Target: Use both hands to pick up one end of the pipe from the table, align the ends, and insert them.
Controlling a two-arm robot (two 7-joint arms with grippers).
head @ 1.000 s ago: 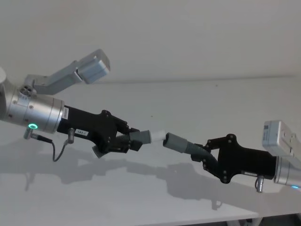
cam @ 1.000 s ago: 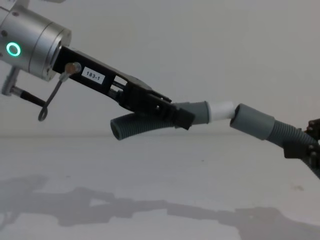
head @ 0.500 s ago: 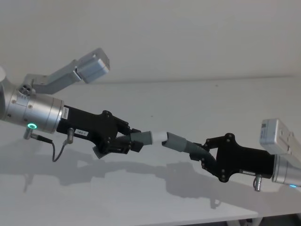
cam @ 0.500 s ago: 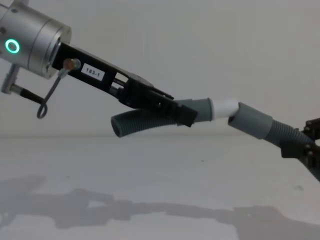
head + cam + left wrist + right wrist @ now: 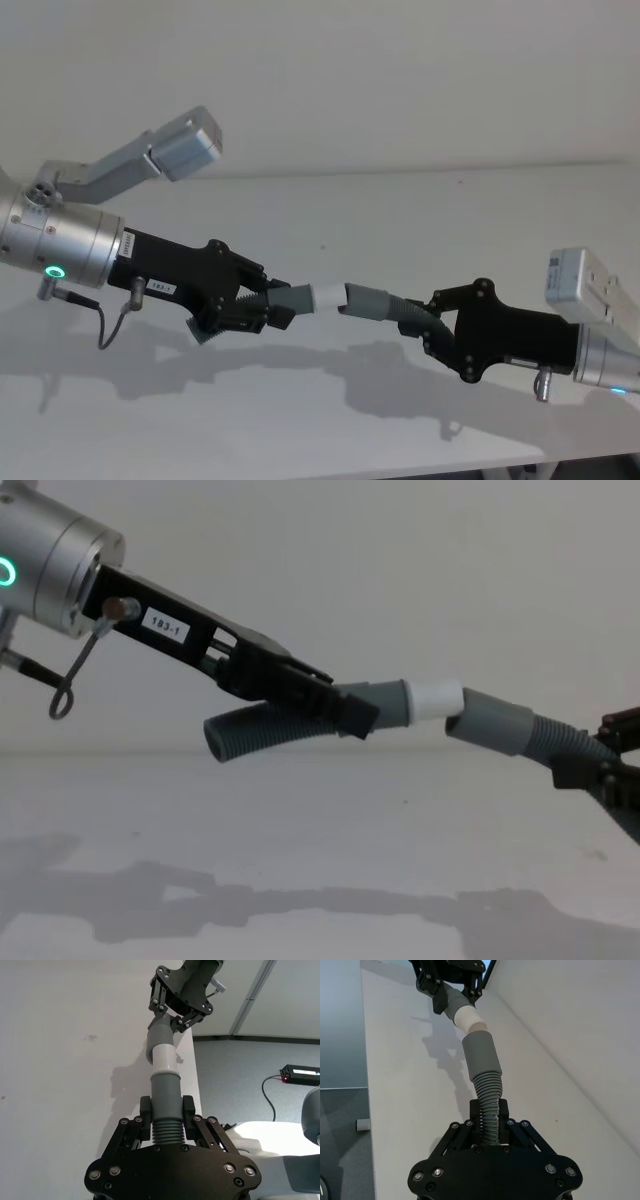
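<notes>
Two ribbed hose pieces hang in the air above the desk (image 5: 420,210), met end to end: the white spigot (image 5: 328,295) of the left piece (image 5: 262,730) sits at the mouth of the right piece's socket cuff (image 5: 368,300), seemingly just entering, the axes a little off line. The left end effector (image 5: 262,309) is clamped on the rear of its cuff, where the ribs begin, the right end effector (image 5: 438,328) on the ribs of its own hose (image 5: 489,1105), leaving both ends free to mate. The socket holds little of the spigot yet, I'd judge.
</notes>
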